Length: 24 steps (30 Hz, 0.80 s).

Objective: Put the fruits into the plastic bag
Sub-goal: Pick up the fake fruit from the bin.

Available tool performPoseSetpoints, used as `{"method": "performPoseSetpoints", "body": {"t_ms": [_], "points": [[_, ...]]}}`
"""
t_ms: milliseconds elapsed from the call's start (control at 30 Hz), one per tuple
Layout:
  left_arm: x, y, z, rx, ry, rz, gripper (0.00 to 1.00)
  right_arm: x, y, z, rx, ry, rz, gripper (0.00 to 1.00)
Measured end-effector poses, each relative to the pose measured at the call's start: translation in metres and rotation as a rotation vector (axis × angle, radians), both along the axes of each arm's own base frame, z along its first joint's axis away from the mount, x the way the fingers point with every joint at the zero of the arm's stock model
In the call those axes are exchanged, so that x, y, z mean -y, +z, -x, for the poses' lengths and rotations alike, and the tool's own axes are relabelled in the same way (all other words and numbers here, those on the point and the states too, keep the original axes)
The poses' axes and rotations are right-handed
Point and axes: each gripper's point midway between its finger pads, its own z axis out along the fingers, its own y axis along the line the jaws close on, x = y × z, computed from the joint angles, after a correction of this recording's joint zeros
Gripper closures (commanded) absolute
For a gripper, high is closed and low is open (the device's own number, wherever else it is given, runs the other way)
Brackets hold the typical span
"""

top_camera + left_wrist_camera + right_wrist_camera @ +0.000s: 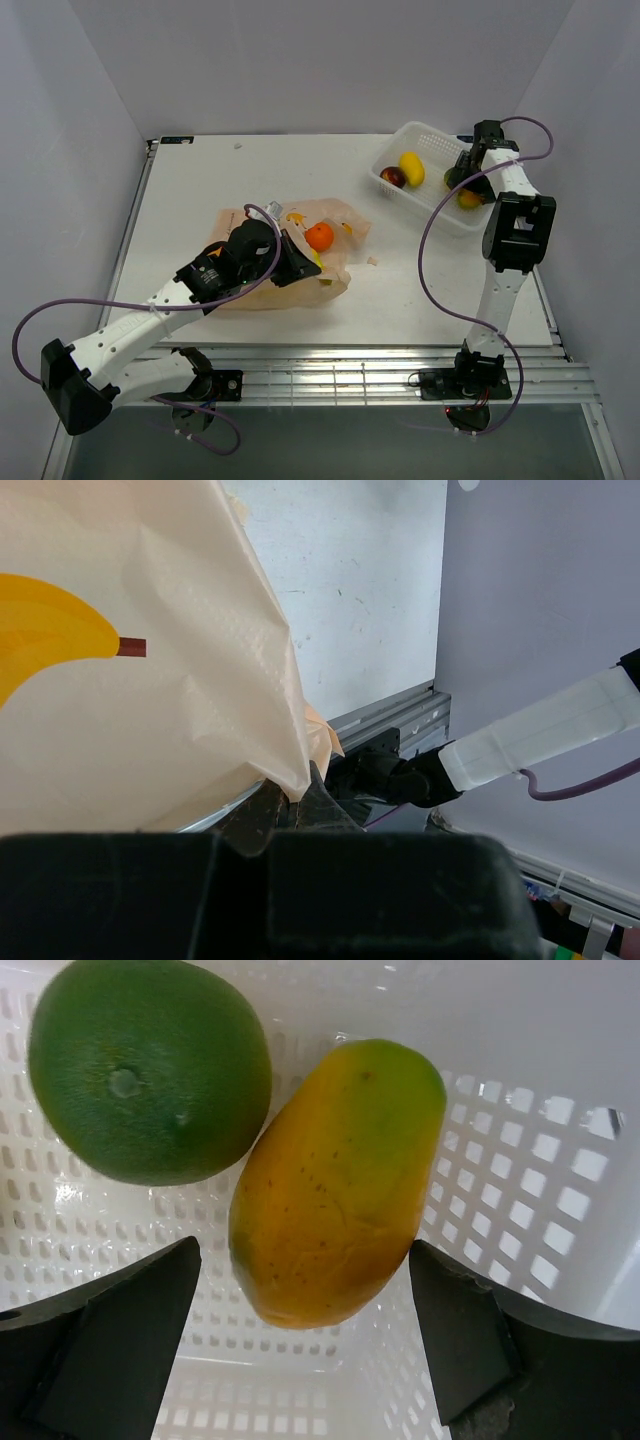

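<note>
The peach plastic bag [335,215] lies at mid-table, and the orange [319,236] rests at its opening. My left gripper [297,262] is shut on an edge of the bag; in the left wrist view the film [150,720] is pinched between the jaws of the left gripper [290,798]. My right gripper [462,180] is down in the white basket [425,135], open. In the right wrist view its open jaws [305,1345] straddle the lower end of a yellow-green fruit [335,1185], not touching it. A green round fruit [150,1065] lies beside it.
The basket stands at the back right and also holds a yellow fruit [411,168] and a dark-red fruit [393,177]. Its lattice wall [560,1180] is close on the right of my right gripper. A small scrap [372,261] lies right of the bag.
</note>
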Motion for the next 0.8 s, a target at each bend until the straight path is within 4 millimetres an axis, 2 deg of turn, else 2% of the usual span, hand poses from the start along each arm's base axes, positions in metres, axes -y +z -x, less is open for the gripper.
{"method": "performPoseSetpoints", "body": {"t_ms": [200,233,300,333,400,433,600,700,800], "points": [[-0.001,0.000,-0.001,0.001,0.006,-0.001,1.00,-0.001,-0.023,-0.004,-0.020,-0.010,-0.015,0.00],[-0.001,0.000,-0.001,0.001,0.007,-0.002,1.00,-0.002,-0.025,-0.003,-0.024,-0.011,-0.016,0.08],[-0.001,0.000,-0.001,0.001,0.009,-0.003,1.00,-0.001,-0.028,-0.002,-0.028,-0.012,-0.015,0.15],[-0.001,0.000,-0.001,0.001,0.010,-0.003,1.00,-0.001,-0.029,-0.002,-0.027,-0.014,-0.015,0.25],[-0.001,-0.001,-0.001,0.000,0.010,-0.005,1.00,0.000,-0.031,-0.003,-0.022,-0.015,-0.013,0.35],[-0.002,-0.002,-0.001,-0.002,0.011,-0.007,1.00,0.000,-0.032,-0.003,-0.020,-0.019,-0.013,0.45],[-0.002,-0.002,-0.001,-0.003,0.011,-0.009,1.00,0.000,-0.028,-0.006,0.007,-0.013,-0.013,0.59],[-0.002,-0.002,-0.001,-0.003,0.011,-0.009,1.00,-0.002,-0.019,-0.005,0.027,0.002,-0.019,0.60],[-0.002,-0.002,-0.001,-0.003,0.011,-0.009,1.00,-0.004,-0.001,-0.002,0.063,0.021,-0.022,0.64]]}}
